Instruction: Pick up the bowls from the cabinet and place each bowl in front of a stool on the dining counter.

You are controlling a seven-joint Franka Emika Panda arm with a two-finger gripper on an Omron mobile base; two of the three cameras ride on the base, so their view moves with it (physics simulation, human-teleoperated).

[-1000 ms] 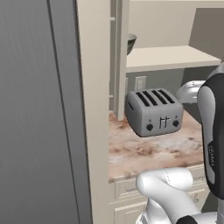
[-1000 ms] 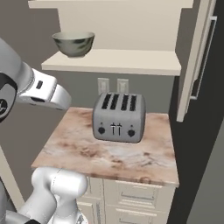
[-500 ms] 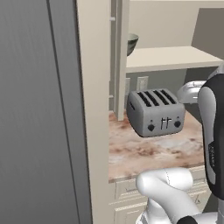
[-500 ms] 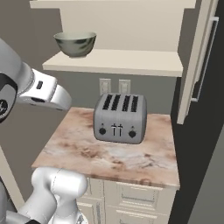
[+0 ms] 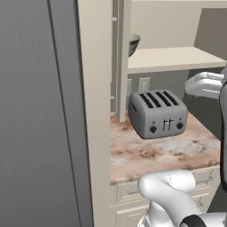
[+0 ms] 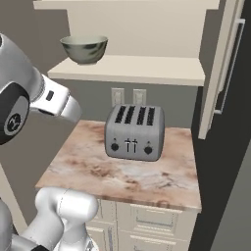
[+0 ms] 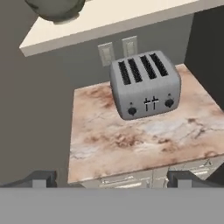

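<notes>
One grey-green bowl (image 6: pixel 84 49) with a pale inside stands on the left end of the cream cabinet shelf (image 6: pixel 147 71). From the left base camera the bowl (image 5: pixel 134 43) peeks out behind the cabinet's upright panel (image 5: pixel 123 62). In the hand view the bowl (image 7: pixel 54 8) sits at the top left on the shelf (image 7: pixel 113 19). My gripper (image 7: pixel 113 179) is open, its fingertips (image 7: pixel 41 178) spread wide with nothing between them, well short of and below the bowl. The stool and the dining counter are out of view.
A silver four-slot toaster (image 6: pixel 135 132) stands on the marbled worktop (image 6: pixel 122 171) below the shelf, over cream drawers. An open cabinet door (image 6: pixel 220 73) hangs at the right. A tall grey panel (image 5: pixel 40 111) blocks the left. My forearm (image 6: pixel 54 98) reaches in from the left.
</notes>
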